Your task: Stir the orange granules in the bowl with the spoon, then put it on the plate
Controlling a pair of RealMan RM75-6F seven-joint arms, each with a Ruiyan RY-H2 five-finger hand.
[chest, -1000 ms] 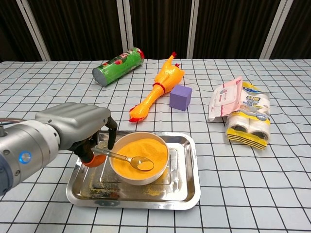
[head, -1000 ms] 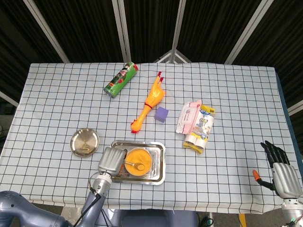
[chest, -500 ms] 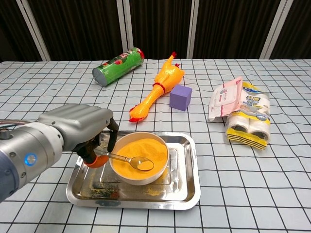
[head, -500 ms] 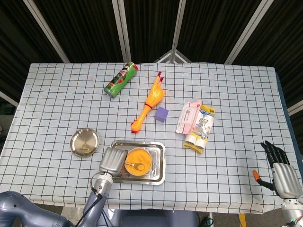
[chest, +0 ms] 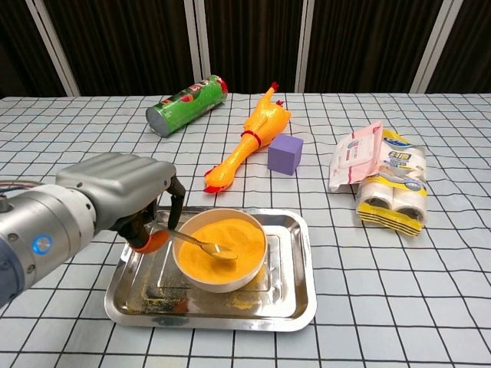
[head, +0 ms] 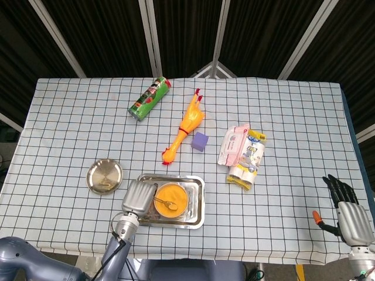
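Tilted steeper than a second ago, the spoon [chest: 201, 244] dips into the granules [chest: 219, 249] in the bowl [chest: 220, 277], its handle gripped by the left robot hand [chest: 126, 195]. Bowl sits in the tray [chest: 295, 287]; plate [head: 105, 176] lies left. Right robot hand [head: 347, 206] hangs open off the bench [head: 293, 117].

Spoon tilted up and turned in the granules

Compared with one second ago, the left hand [chest: 115, 195] has lifted slightly, raising the spoon [chest: 201, 244] at its handle end. The spoon bowl, which lay exposed near the close rim of the bowl [chest: 219, 250], now sits nearer the centre, its tip dipped into the orange granules [chest: 230, 234]. In the head view the spoon head [head: 170, 204] lies about as far from the left hand [head: 139, 197] as before, and the granule surface has a changed contour.
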